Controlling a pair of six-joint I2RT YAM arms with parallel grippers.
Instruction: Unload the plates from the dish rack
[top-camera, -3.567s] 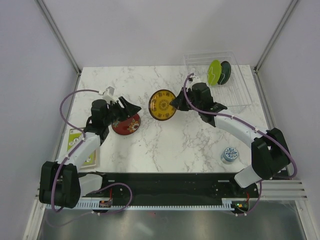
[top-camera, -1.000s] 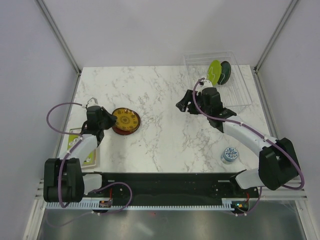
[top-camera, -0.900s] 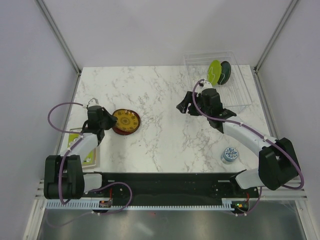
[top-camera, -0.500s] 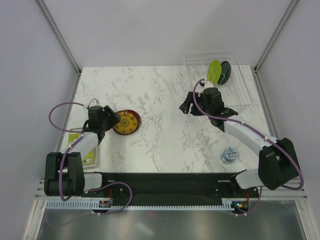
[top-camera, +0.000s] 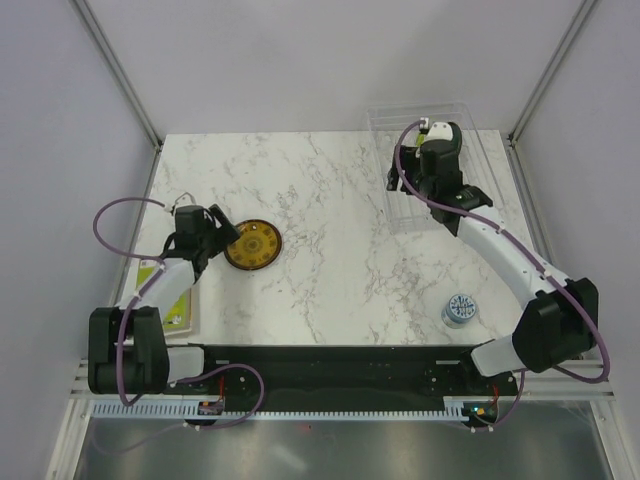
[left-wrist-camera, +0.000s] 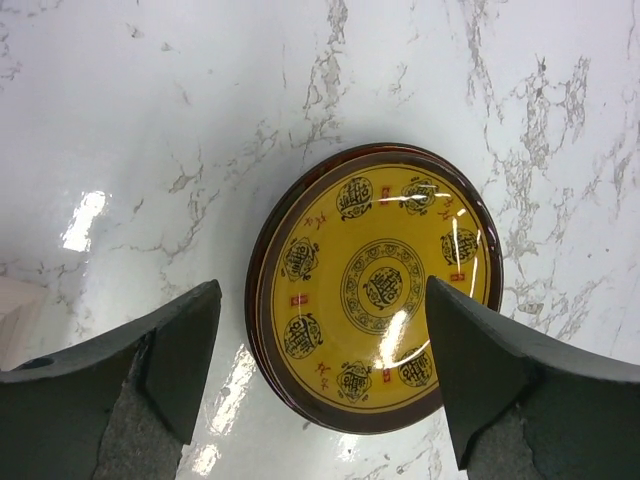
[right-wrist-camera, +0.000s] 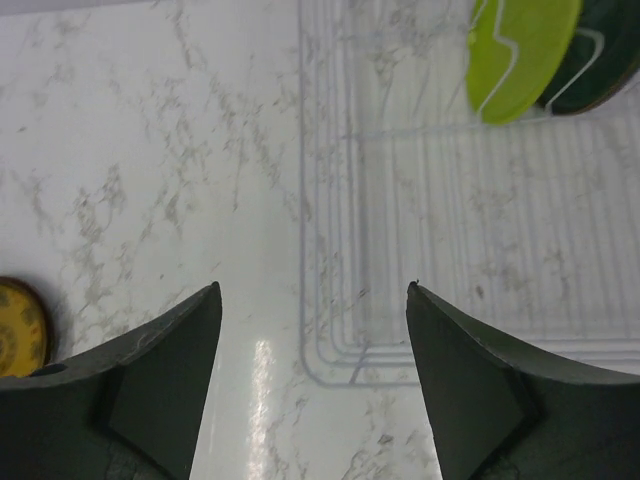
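Observation:
The yellow patterned plate (left-wrist-camera: 375, 285) lies flat on the marble, stacked on the dark red plate (left-wrist-camera: 262, 335), of which only the rim shows. My left gripper (left-wrist-camera: 322, 288) hangs open above them, a finger on each side and touching neither; from above it (top-camera: 222, 238) sits at the left edge of the yellow plate (top-camera: 252, 244). The lime green plate (right-wrist-camera: 520, 55) and the dark teal plate (right-wrist-camera: 600, 60) stand upright at the far end of the clear dish rack (right-wrist-camera: 480, 230). My right gripper (right-wrist-camera: 313, 290) is open and empty over the rack's near-left corner. From above, the right arm (top-camera: 425, 165) hides both racked plates.
A small blue-and-white cup (top-camera: 459, 309) stands near the right arm's base. A flat green-yellow item (top-camera: 178, 315) lies at the table's left edge under the left arm. Metal frame posts and pale walls close in the table on three sides.
My left gripper has opened and let go of the yellow plate, now resting on the dark red one. The right arm has swung back over the dish rack, covering the green and teal plates from above.

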